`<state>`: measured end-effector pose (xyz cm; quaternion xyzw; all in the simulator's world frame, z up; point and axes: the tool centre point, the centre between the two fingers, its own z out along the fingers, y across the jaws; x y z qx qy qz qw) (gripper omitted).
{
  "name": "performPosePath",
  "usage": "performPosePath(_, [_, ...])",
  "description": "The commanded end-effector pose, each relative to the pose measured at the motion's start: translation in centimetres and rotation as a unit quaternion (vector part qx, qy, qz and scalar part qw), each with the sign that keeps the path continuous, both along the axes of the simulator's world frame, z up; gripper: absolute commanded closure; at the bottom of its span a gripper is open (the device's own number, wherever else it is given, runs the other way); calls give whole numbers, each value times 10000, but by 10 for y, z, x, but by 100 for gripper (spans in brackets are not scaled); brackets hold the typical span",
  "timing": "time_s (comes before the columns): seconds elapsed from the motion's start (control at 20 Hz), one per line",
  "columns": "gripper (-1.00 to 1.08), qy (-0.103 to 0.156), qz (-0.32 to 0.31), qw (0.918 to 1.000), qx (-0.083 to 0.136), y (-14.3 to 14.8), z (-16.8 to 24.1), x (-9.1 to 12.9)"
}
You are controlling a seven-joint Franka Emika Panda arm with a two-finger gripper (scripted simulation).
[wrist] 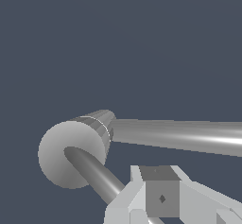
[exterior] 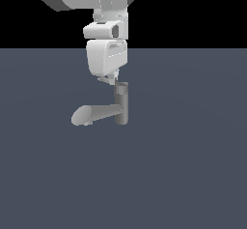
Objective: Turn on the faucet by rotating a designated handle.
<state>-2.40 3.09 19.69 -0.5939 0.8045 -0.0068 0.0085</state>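
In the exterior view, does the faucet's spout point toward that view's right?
No. The spout sticks out from the post toward the exterior view's left, ending in a rounded tip.

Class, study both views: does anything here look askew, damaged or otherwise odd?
Nothing stands out. The faucet stands upright and intact on the floor, spout sticking out sideways. The end effector sits at the post's top, beside the handle.

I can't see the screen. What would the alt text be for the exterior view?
A white robot gripper hangs straight down over a small grey faucet on a flat blue-grey floor. The faucet's thick spout points toward the exterior view's left; black background above.
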Motion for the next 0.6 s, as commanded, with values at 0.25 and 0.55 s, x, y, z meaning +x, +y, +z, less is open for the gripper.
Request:
performPosePath(0.25, [108, 48, 227, 9997, 10, 41, -9, 19])
performPosePath(0.55, [108, 92, 301, 9995, 4, 61, -13, 32])
